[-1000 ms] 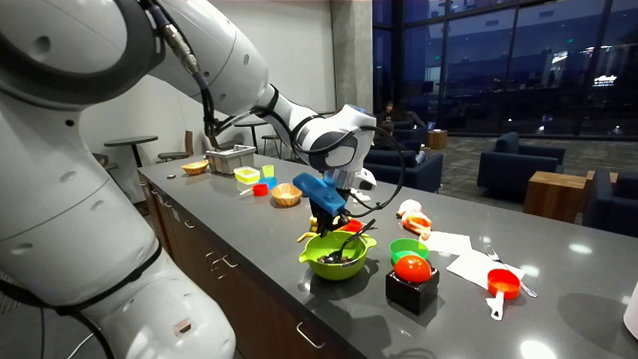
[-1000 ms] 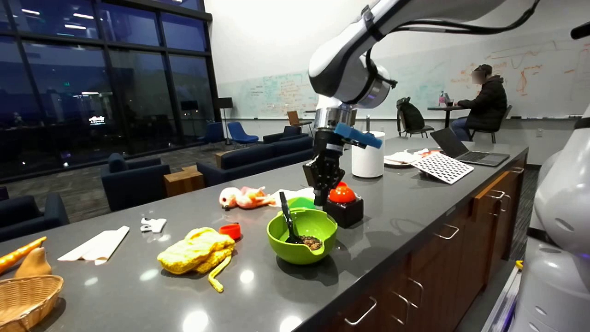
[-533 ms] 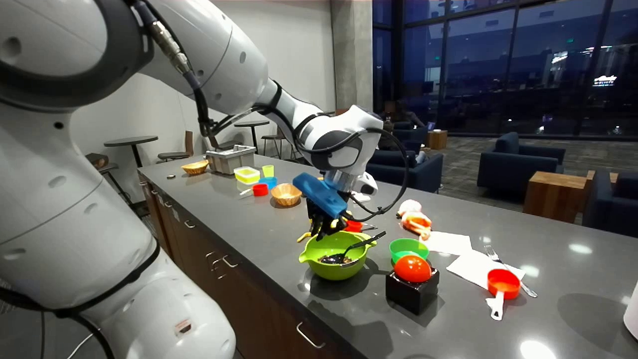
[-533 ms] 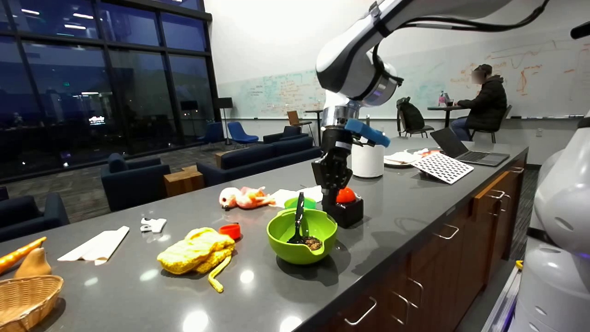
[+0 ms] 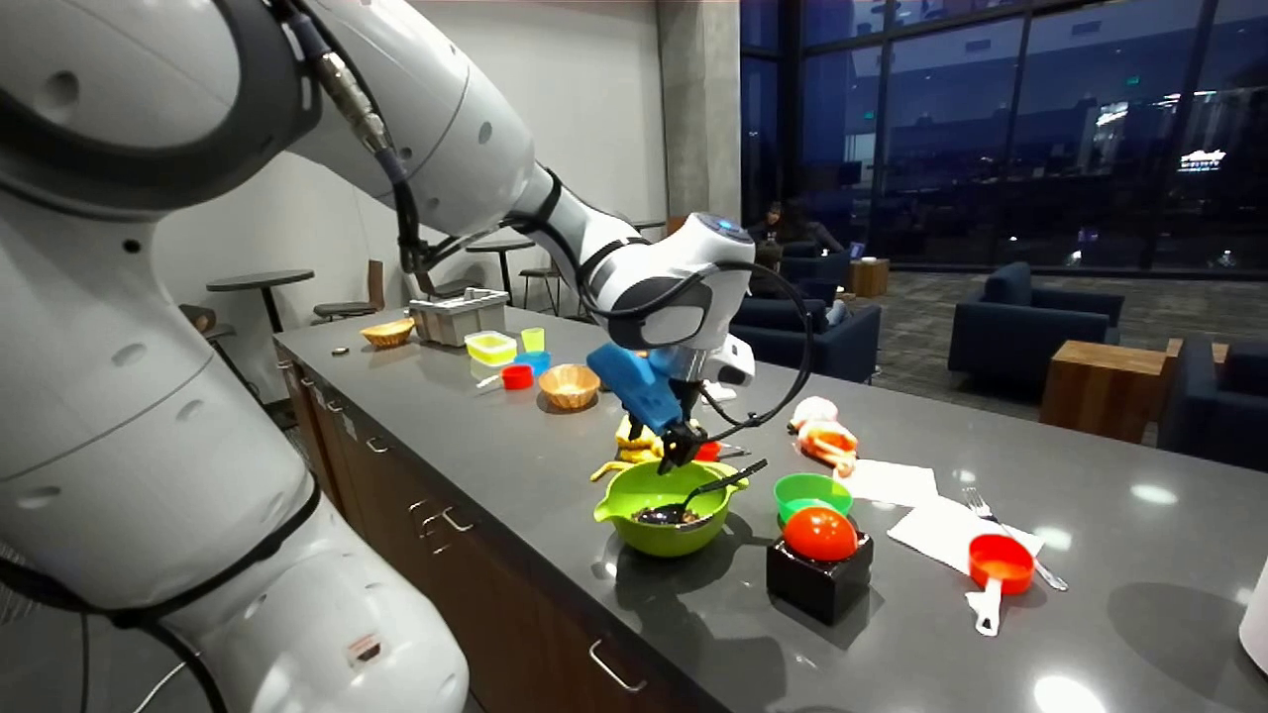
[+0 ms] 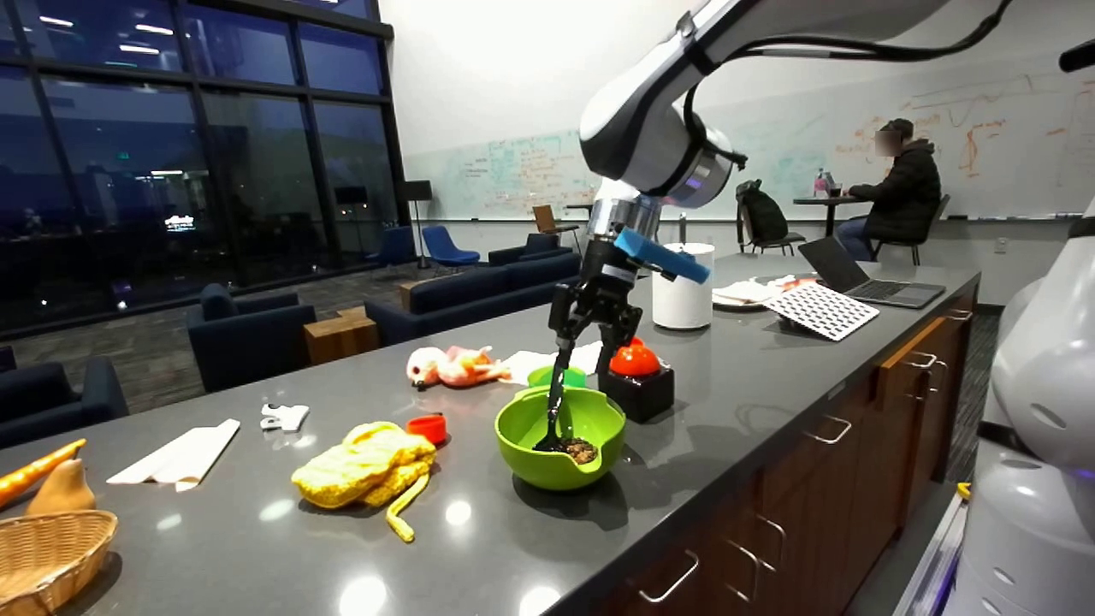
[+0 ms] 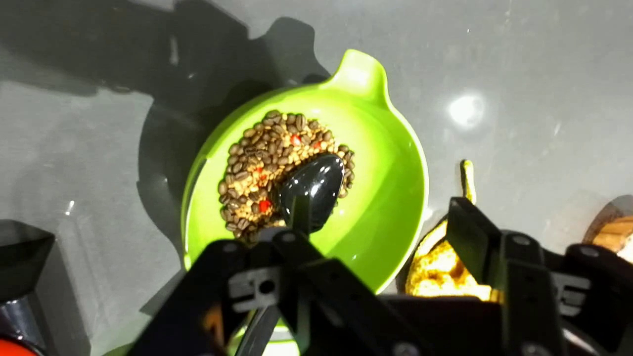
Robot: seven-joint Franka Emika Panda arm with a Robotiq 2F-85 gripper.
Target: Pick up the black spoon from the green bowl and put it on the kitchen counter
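Note:
The black spoon (image 7: 316, 185) rests in the green bowl (image 7: 390, 163), its head on a bed of beans and grains. Its handle (image 5: 733, 478) leans over the bowl's rim in an exterior view. Above the bowl my gripper (image 7: 385, 225) stands open, its two fingers well apart and no object between them. In the wrist view the handle passes beneath and outside the left-hand finger, which hides part of it. The gripper (image 6: 590, 364) appears just above the bowl in an exterior view, one finger overlapping the handle's top; contact cannot be told. The kitchen counter (image 6: 462, 547) carries the bowl.
Close by stand a black box with a red ball (image 5: 820, 560) and a smaller green dish (image 5: 812, 493). A yellow cloth-like object (image 6: 368, 466) lies beside the bowl. A pink toy bird (image 6: 458, 366) and a white roll (image 6: 683, 291) are farther off.
My gripper's fingers have spread apart in the last half second, and the wrist has tilted. Earlier, the spoon's handle swung lower, over the rim; it then stayed put. The bowl has not moved.

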